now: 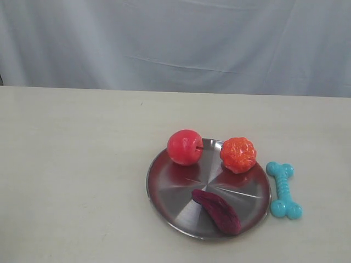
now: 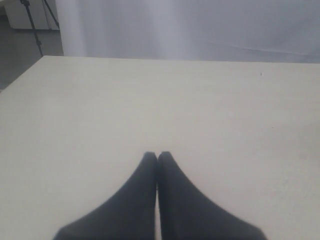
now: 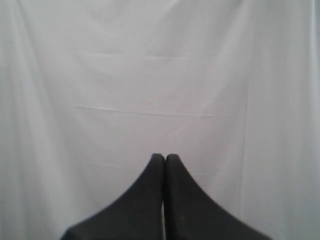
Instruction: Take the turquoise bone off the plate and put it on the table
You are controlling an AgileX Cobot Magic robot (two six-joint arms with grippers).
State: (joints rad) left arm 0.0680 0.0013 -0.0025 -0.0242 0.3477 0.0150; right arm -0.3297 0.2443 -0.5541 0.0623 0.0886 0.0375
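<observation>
Since the turquoise bone (image 1: pixel 284 189) is lying on the table (image 1: pixel 82 181), just off the rim of the plate (image 1: pixel 173 200) on your right arm's side, the task is looking finished. Your left gripper (image 2: pixel 158 156) and right gripper (image 3: pixel 165 157) are sitting with jaws pressed together, gripping nothing.

bone (image 1: pixel 284 190): turquoise with ribs | plate (image 1: pixel 175 197): shiny silver | apple (image 1: pixel 185 147): red | lumpy fruit (image 1: pixel 238 154): orange | sweet potato (image 1: pixel 216 211): dark purple | table (image 1: pixel 71 175): cream | curtain (image 1: pixel 164 38): pale grey-white
</observation>
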